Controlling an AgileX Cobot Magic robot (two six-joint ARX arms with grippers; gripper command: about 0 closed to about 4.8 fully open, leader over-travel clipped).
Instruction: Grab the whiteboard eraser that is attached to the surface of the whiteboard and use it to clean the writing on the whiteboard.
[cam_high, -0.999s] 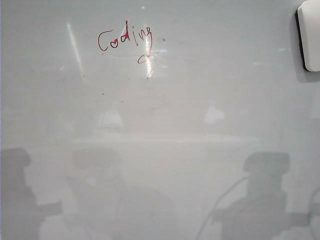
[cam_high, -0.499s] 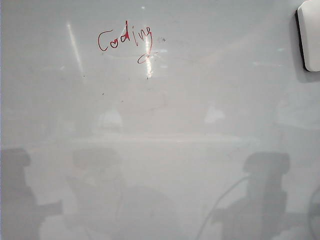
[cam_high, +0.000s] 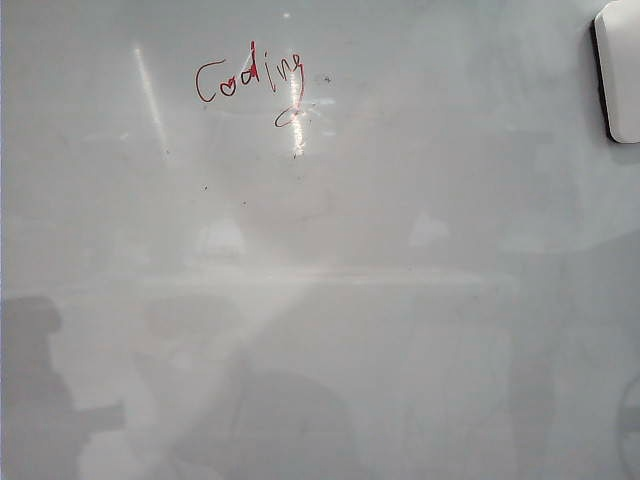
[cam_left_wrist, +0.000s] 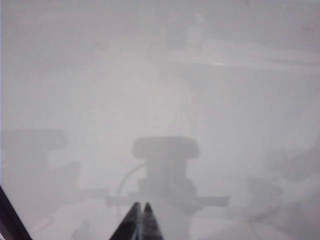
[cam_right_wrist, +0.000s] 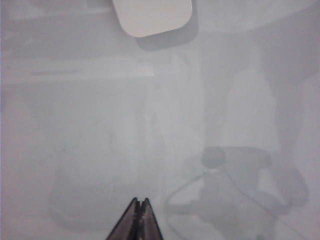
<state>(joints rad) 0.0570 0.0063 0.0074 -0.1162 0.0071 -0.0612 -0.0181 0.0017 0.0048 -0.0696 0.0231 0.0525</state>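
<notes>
While both grippers, left gripper (cam_left_wrist: 141, 206) and right gripper (cam_right_wrist: 139, 201), sit pinched together and empty, I see the small white rounded whiteboard eraser (cam_high: 620, 68) stuck on the glossy white-grey whiteboard (cam_high: 400, 300), well apart from the red handwritten writing (cam_high: 250, 82).

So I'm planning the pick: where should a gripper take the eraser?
Probably across the eraser's long side edges, coming straight forward at the whiteboard; it lies flat on the board, so only its raised sides offer purchase. The shut right gripper is nearer and must open first.
</notes>
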